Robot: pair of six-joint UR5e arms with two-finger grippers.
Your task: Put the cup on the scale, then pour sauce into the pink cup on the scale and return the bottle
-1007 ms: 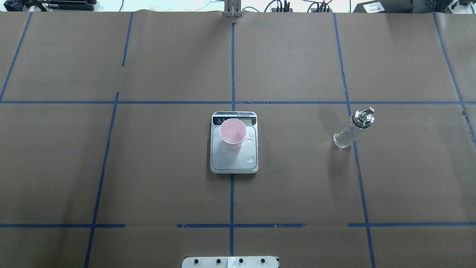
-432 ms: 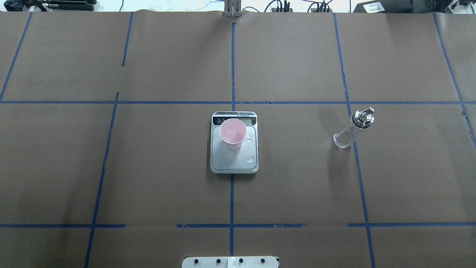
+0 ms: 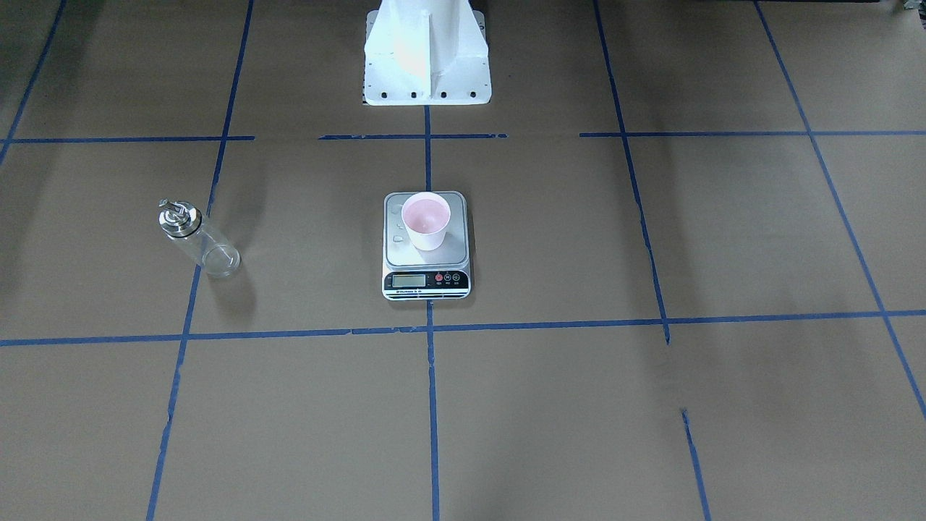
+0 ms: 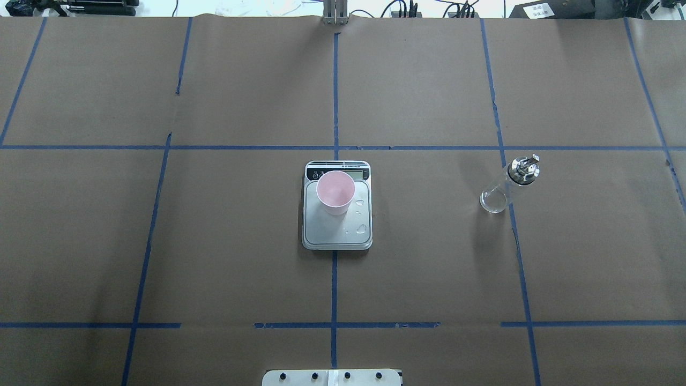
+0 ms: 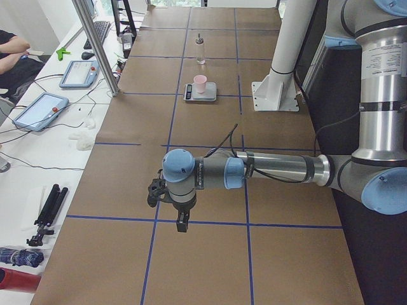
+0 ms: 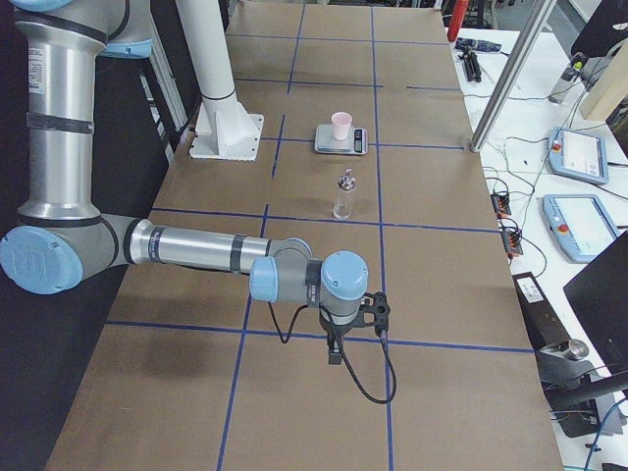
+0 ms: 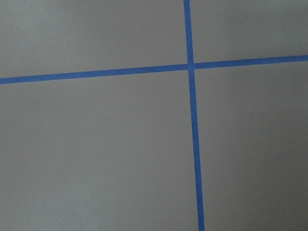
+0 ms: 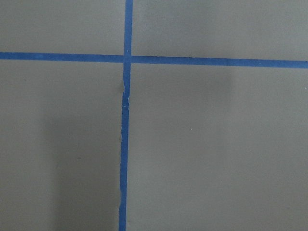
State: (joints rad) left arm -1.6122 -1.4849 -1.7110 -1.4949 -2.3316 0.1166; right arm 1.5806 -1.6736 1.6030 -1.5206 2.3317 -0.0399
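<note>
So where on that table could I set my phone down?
Plenty. The brown table is bare between the scale and the bottle, between the scale and the white base plate, and everywhere on the scale's other side in the overhead view. Only the scale is crowded: the cup and some droplets take up its platform.

Brown paper (image 4: 429, 80), blue tape grid (image 4: 335, 96); tablets (image 5: 38, 111) on side bench (image 5: 44, 149).

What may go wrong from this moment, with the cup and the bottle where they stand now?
Clear droplets lie on the platform of the scale beside the pink cup; they may add to the reading. The tall glass bottle stands free on the table; a sideways knock might tip it.
</note>
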